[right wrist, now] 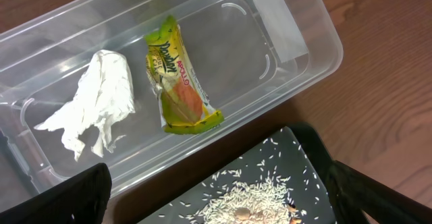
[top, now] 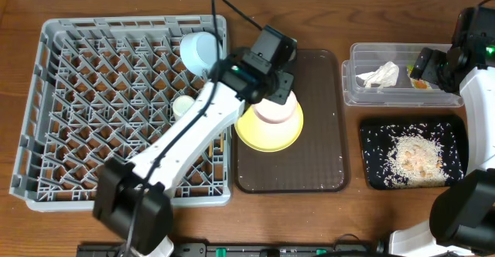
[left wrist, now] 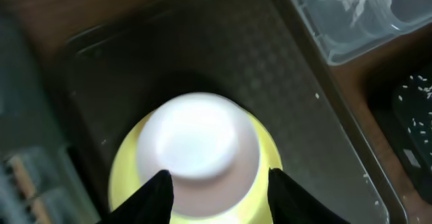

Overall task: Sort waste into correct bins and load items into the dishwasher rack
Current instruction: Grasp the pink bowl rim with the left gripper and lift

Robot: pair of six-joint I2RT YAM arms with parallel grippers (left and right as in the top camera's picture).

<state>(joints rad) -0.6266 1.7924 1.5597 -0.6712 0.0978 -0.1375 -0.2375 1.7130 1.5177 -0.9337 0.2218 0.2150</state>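
Overhead view: the left hand [top: 274, 87] hangs directly above the pink bowl [top: 277, 111]. The bowl sits upside down on the yellow plate [top: 267, 137], on the brown serving tray [top: 309, 164]. The dishwasher rack [top: 93, 79] lies just beside that tray on the robot's left, and the light blue bowl [top: 199, 52] and white cup [top: 182, 104] are already in it. Left wrist view: the fingers [left wrist: 158, 193] stand parted above the bowl's upturned base. One overlaps its edge and the other is just clear of it, but they are not grasping it. Being round, the bowl offers no preferred axis. Right wrist view: the right hand [right wrist: 219, 197] is released, its fingers spread wide with nothing between them. It is above the clear tub [right wrist: 297, 42], which holds the napkin [right wrist: 94, 102] and the wrapper [right wrist: 179, 75], with the black tray [right wrist: 304, 156] of rice [right wrist: 250, 204] adjacent. No dish appears here. Judgement: the left arm is the nearer, and the bowl's route to the rack runs to its left.
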